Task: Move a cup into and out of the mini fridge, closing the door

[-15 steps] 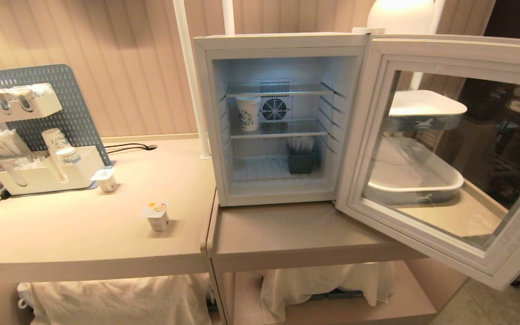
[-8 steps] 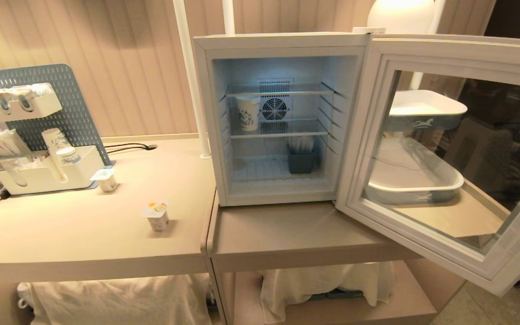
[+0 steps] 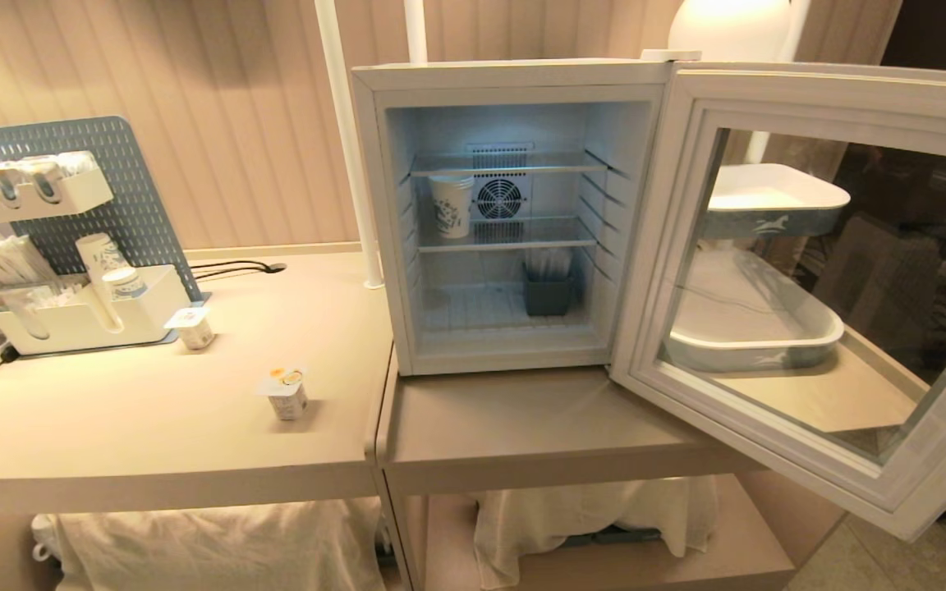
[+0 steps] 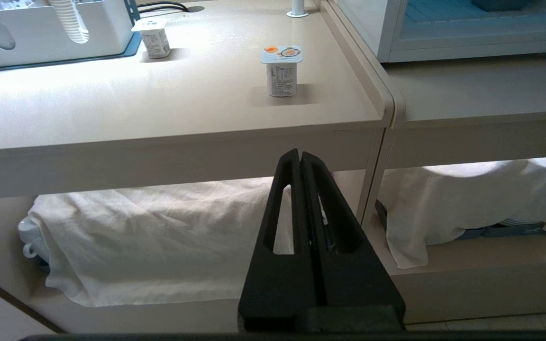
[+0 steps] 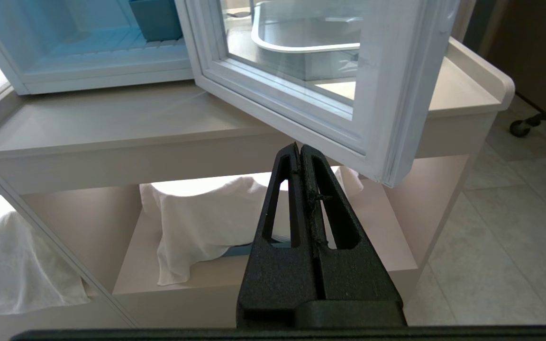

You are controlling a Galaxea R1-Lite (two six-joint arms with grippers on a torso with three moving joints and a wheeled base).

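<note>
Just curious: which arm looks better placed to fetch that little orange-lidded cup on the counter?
Probably the left. The left gripper, shut, points toward the cup; the right gripper, also shut, sits below the open door.

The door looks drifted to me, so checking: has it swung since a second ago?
Yes. The door has swung slightly towards closed; its lower outer corner sits lower against the fixed mini fridge.

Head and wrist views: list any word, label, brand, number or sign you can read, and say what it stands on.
No text can be read in any view.
cup: small print on its side label, too small to read.
second tub: print on lid and side, too blurred to read.
paper cup in the mini fridge: blue pattern only, no lettering made out.
</note>
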